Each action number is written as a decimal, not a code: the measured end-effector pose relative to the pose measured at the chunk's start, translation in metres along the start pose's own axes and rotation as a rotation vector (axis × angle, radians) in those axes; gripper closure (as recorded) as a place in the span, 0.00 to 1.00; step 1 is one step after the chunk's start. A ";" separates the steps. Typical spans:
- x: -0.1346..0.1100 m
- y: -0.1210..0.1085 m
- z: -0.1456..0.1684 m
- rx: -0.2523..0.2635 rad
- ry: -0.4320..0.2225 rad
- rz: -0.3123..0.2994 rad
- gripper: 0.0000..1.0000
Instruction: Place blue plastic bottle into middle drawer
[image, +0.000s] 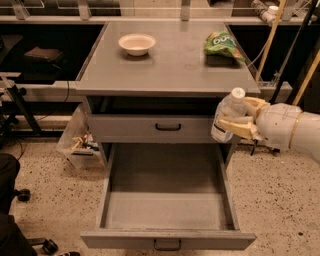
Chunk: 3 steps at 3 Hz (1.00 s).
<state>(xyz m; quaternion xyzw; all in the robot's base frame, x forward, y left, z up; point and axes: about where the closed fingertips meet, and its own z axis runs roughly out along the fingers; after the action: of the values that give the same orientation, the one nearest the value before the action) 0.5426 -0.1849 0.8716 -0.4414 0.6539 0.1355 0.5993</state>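
The blue plastic bottle (227, 116) is clear with a white cap and a blue-and-white label. It hangs tilted in the air at the cabinet's right front corner. My gripper (241, 117) comes in from the right and is shut on the bottle around its middle. The bottle is above the right side wall of the middle drawer (167, 210), which is pulled out wide below it; its flat grey tray holds nothing. A small dark loop handle (167, 245) sits on the drawer's front.
A white bowl (136, 43) and a green snack bag (222, 43) lie on the cabinet top (167, 65). The upper grey drawer (150, 128) with a black handle is closed. A clear bin of clutter (80, 142) stands left of the cabinet.
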 end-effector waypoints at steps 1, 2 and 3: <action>-0.003 -0.001 0.002 0.009 -0.002 -0.043 1.00; 0.026 0.009 0.024 -0.054 0.008 0.020 1.00; 0.085 0.030 0.068 -0.131 0.014 0.114 1.00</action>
<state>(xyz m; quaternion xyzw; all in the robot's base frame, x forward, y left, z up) 0.5746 -0.1554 0.7679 -0.4426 0.6720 0.2090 0.5558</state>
